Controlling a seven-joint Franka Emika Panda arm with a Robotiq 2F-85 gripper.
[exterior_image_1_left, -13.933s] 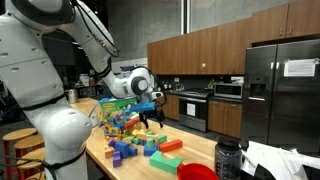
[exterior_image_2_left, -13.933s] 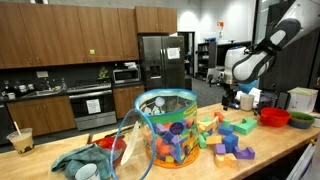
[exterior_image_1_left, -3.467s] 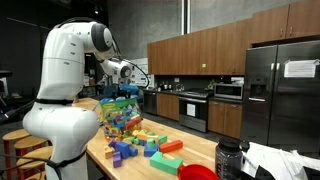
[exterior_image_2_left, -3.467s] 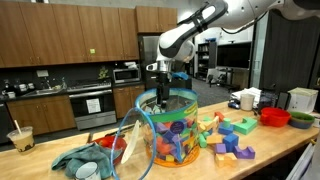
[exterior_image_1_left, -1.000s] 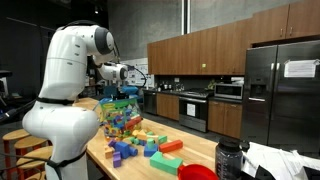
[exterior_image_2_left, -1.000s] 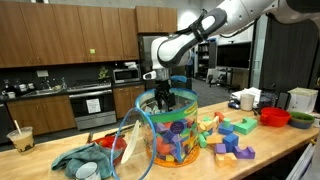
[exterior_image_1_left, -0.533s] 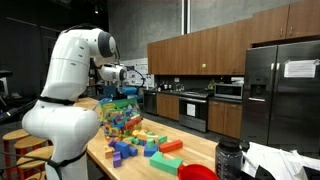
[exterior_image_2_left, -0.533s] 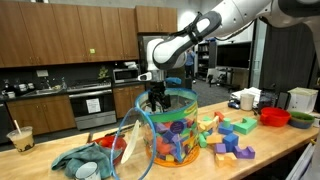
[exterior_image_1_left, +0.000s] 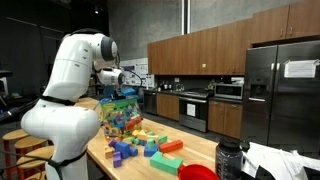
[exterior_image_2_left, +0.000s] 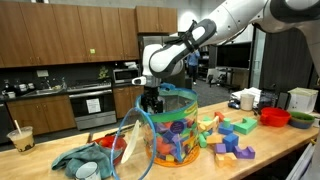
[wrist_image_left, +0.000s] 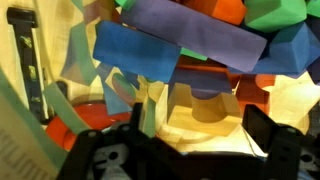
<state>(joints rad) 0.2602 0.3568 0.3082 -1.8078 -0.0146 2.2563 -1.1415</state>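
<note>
The tub (exterior_image_2_left: 172, 128) is glossy clear plastic, the blocks (exterior_image_2_left: 228, 135) matt, the countertop (exterior_image_2_left: 285, 146) smooth wood.

Kitchen items, present:
- Wooden counter (exterior_image_2_left: 278, 141).
- Loose coloured blocks (exterior_image_2_left: 228, 137), heaped on the counter.
- Red bowl (exterior_image_2_left: 273, 117), near the counter's end.
- Teal cloth (exterior_image_2_left: 72, 158), crumpled.
- Cup with straw (exterior_image_2_left: 21, 139).
- Steel refrigerator (exterior_image_1_left: 280, 95).
- Microwave (exterior_image_2_left: 126, 74) beside the oven (exterior_image_2_left: 90, 108).
- Brown wall cabinets (exterior_image_2_left: 60, 35).
</note>
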